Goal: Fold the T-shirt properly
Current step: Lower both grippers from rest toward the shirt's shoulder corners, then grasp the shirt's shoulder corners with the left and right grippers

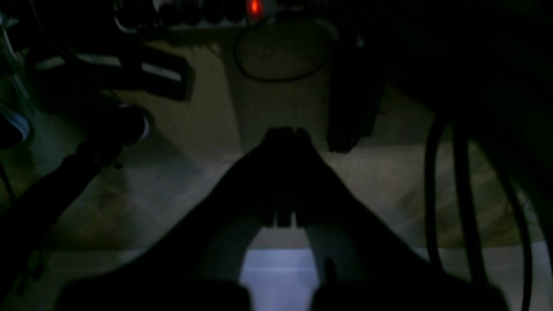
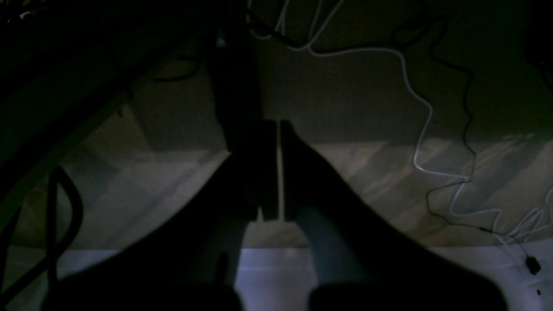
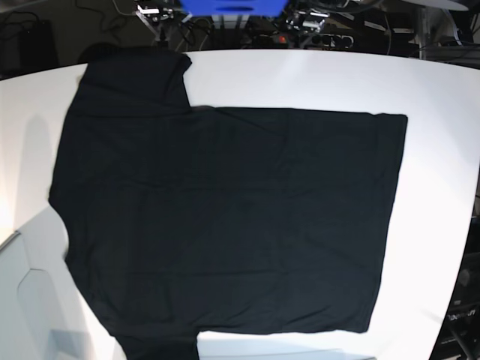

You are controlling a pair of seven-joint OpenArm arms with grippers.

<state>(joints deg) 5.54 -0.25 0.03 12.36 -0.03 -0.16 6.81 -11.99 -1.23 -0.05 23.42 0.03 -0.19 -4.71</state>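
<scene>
From my remote seat the base cam showed the T-shirt (image 3: 225, 225) spread flat on the white table (image 3: 442, 150), plain black side up, no print or label visible. It lay sideways: hem edge toward the view's right, one sleeve up at the top-left near the table's far edge, the other sleeve at the bottom-left, cut off by the frame. Fabric looked mostly smooth w/ a few faint wrinkles. Neither arm was over the table in that view.

Left wrist cam was very dark. I saw the left gripper (image 1: 285, 131) w/ its jaws pressed together, tips meeting, nothing pinched btwn them. It pointed at a dim floor, not at the shirt. A power strip w/ a red light (image 1: 255, 6) sat at the top of that view, and dark cables (image 1: 462, 194) hung at the right.

Right wrist cam was equally dim. The right gripper (image 2: 278, 129) also had its jaws together, only a thin bright slit btwn the fingers, holding nothing. A white cable (image 2: 421, 129) snaked across the floor on the right side, w/ a thin black cable (image 2: 466, 112) beside it. The shirt didn't show in either wrist view.
</scene>
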